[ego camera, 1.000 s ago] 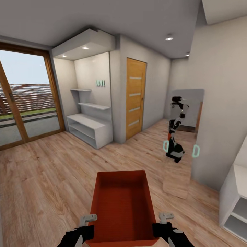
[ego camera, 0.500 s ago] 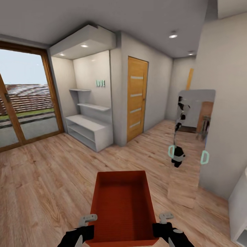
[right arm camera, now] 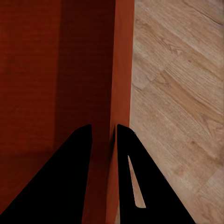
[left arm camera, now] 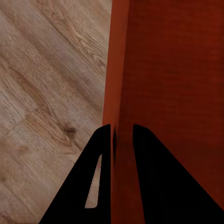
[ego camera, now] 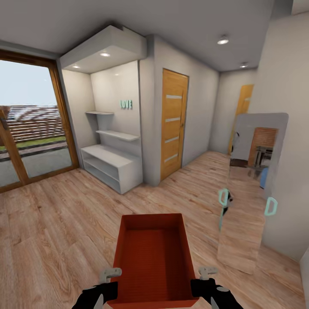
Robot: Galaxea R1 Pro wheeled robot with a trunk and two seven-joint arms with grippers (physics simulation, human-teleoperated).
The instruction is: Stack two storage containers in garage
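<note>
One orange-red storage container [ego camera: 152, 257] hangs in front of me above the light wood plank floor [ego camera: 60, 227], its open top facing up and nothing inside. My left gripper [ego camera: 110, 278] is shut on its left wall. In the left wrist view the black fingers [left arm camera: 100, 154] straddle that thin wall [left arm camera: 119, 70]. My right gripper [ego camera: 207, 277] is shut on the right wall, and in the right wrist view its fingers [right arm camera: 128, 158] pinch the wall [right arm camera: 122, 60] the same way. I see my left gripper [left arm camera: 122, 128] and right gripper [right arm camera: 103, 127] holding near the rim.
A wood-framed glass door [ego camera: 30, 128] fills the left wall. A white shelf unit [ego camera: 112, 166] stands in a niche ahead, with a wooden door [ego camera: 174, 124] beside it. A hallway runs ahead right to another door [ego camera: 242, 107]. A tall mirror [ego camera: 253, 189] leans on the right wall.
The whole view has shifted: the mirror slid right and grew, and my reflection left it. The container and both grippers keep the same place in the picture.
</note>
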